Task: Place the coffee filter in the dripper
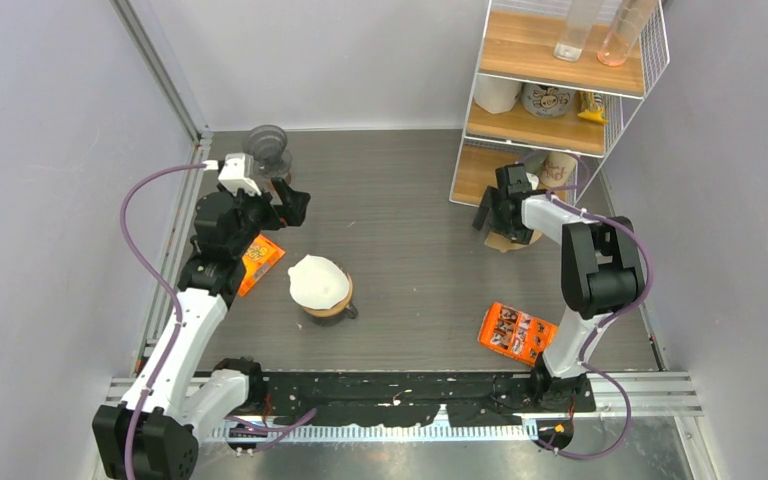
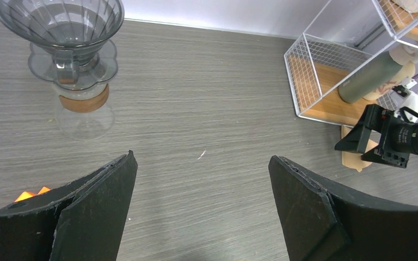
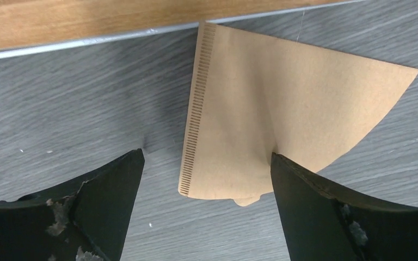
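Observation:
The brown paper coffee filter lies flat on the table against the foot of the shelf; in the top view only its edge peeks out under my right gripper. My right gripper is open low over the filter, with its right fingertip at the paper's edge. The empty smoky-grey dripper sits on a glass carafe at the back left. My left gripper hovers open just right of it, holding nothing.
A second carafe holding a white filter stands mid-table. Orange packets lie by the left arm and near the right arm's base. A wire-and-wood shelf with cups and bottles fills the back right corner.

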Available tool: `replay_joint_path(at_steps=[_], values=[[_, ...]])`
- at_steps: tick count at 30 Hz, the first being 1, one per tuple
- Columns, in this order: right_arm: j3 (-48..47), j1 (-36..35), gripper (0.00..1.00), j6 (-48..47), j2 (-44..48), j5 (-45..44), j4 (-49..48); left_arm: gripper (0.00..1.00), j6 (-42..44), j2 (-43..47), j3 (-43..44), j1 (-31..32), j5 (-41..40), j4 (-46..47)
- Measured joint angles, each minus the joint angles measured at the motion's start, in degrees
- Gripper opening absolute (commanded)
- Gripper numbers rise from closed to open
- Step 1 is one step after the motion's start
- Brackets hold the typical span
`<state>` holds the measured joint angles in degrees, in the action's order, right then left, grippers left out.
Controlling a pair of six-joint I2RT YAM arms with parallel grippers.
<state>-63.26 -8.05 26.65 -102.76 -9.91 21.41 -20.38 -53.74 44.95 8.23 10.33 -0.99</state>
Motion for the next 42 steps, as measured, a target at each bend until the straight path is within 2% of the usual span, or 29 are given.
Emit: replay_joint_path(at_steps=[8,15,17,24,29,36,39,42], values=[[-0.9,0.4,0.67,1.0,-1.0,-1.3,0.7,1.00,0.0,1.4,-1.4,0.0,-4.8,0.2],[-0.6,0.5,0.59,2.0,-1.0,-3.0,1.2,1.00,0.0,3.1,-2.6,0.0,-9.0,0.8],[-0.5,0.5,0.53,2.1,-1.0,-3.3,1.3,1.00,0.0,3.2,-2.6,0.0,-9.8,0.9],[2.1,0.5,0.45,2.7,0.9,-3.8,1.0,1.00,0.0,3.3,-2.7,0.0,-10.7,1.1],[2.4,0.3,0.28,3.1,1.2,-4.0,1.3,0.99,0.0,3.6,-2.8,0.0,-11.0,1.1],[4.5,-0.6,0.21,2.9,3.5,-4.1,2.4,0.99,0.0,4.1,-2.8,0.0,-11.2,1.1],[5.9,-0.9,0.16,1.0,5.2,-3.0,3.0,1.00,0.0,4.1,-2.8,0.0,-10.6,1.1],[7.1,-1.0,0.14,-1.3,8.3,-0.8,3.0,0.99,-0.2,4.1,-2.8,0.0,-8.8,1.2]])
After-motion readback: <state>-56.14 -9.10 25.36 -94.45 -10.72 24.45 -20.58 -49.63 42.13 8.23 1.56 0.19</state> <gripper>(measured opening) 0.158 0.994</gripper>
